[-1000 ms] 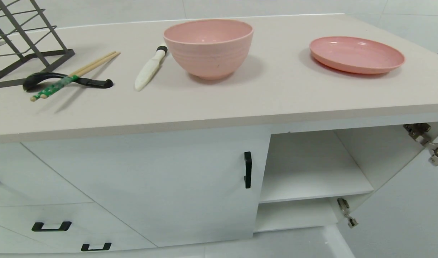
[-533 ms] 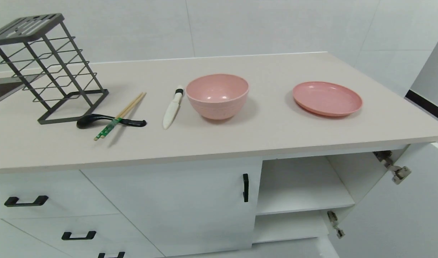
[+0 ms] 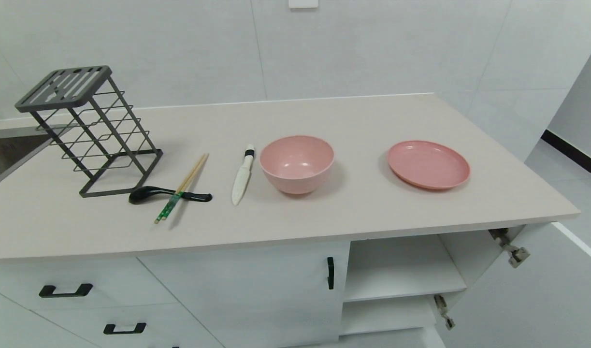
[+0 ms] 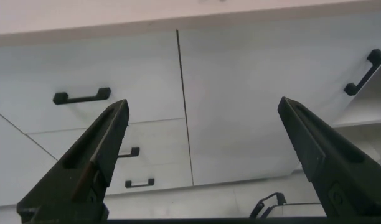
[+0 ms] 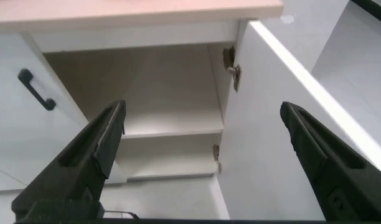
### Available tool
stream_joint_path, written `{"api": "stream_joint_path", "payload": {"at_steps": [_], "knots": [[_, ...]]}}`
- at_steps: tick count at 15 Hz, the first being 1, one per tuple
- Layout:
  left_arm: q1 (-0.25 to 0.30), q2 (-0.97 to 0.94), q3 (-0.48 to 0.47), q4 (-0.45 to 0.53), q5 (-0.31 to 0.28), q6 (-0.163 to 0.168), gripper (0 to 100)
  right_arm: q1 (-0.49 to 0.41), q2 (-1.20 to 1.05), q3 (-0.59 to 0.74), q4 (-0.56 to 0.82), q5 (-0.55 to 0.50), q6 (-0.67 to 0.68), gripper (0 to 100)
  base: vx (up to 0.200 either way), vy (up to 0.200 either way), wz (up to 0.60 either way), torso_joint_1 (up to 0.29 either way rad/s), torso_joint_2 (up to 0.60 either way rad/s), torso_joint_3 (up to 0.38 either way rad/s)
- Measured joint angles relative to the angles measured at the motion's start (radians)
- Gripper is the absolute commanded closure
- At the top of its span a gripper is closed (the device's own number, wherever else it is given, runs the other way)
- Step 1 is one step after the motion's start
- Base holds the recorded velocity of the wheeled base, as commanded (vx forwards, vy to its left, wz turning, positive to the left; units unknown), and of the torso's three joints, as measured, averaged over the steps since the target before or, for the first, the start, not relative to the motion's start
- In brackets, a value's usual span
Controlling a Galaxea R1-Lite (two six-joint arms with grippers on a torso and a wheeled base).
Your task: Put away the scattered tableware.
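Pink bowl (image 3: 296, 163) upright at mid worktop (image 3: 353, 220); pink plate (image 3: 427, 164) well apart from it, toward the right end. White knife (image 3: 242, 175) just beside the bowl on its left. Chopsticks (image 3: 181, 187) crossing a black spoon (image 3: 167, 195), near the foot of a wire rack (image 3: 90, 128). Under the plate's end, cupboard (image 3: 401, 268) standing open, two shelves inside.

Left gripper (image 4: 203, 106) spread wide, above worktop height, facing the drawer fronts. Right gripper (image 5: 202, 106) spread just as wide, facing the open cupboard. Nothing pinched in either.

Likely the very start, with no first pick made yet. Best to keep the right arm above worktop height while reaching in, well clear of the overhanging edge. For the plate, take the near rim, one finger over and one under. For the bowl, pinch the wall at the rim. Carry either level down to a shelf, minding the open door and its hinges.
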Motion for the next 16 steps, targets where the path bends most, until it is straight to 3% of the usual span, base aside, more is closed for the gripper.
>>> {"api": "stream_joint_path", "payload": {"at_steps": [12, 16], "knots": [[-0.001, 0.0, 0.0, -0.001, -0.001, 0.002, 0, 0.0, 0.0, 0.0, 0.0, 0.0, -0.004, 0, 0.0, 0.0, 0.0, 0.293, -0.55, -0.269], [-0.001, 0.0, 0.0, 0.0, 0.0, 0.001, 0, 0.0, 0.0, 0.0, 0.0, 0.0, -0.003, 0, 0.15, 0.0, 0.0, 0.113, -0.23, -0.103]]}}
